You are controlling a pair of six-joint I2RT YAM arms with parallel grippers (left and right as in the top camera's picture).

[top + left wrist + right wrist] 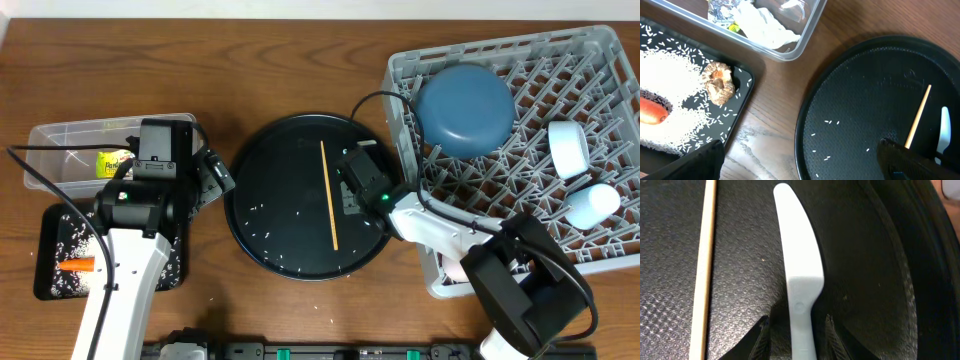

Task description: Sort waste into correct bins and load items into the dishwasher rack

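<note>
The right fingers (760, 340) stood narrow over the right part of the round black tray (270, 190), one on each side of the handle of the pale-blue flat utensil (797, 265). The utensil lay flat on the tray, and I could not tell whether the fingers pressed on it. Just to its left lay the thin wooden chopstick (328, 195), running from far to near across the tray. Loose white rice grains (830, 121) were scattered over the tray's left and near parts.

The left fingers (700, 160) were spread wide and held nothing. They hung over the counter (300, 60) between the tray and the two bins.

The clear tub (60, 130) sat at the far left. It held the yellow-green printed snack wrapper (112, 160) and the crumpled white tissue (762, 25). Just near of it lay the shallow black rectangular tray (45, 225). In it were a spread of rice (675, 75), the orange carrot (77, 265) and the small brown dried mushroom (719, 82).

The dishwasher rack (600, 60) filled the right side. The dark-blue plate (465, 105) lay in its far left part. The white bowl (570, 147) and the light-blue cup (590, 205) were toward its right edge. The pale-pink cup (455, 268) showed only partly at the rack's near left corner, beneath the right arm.
</note>
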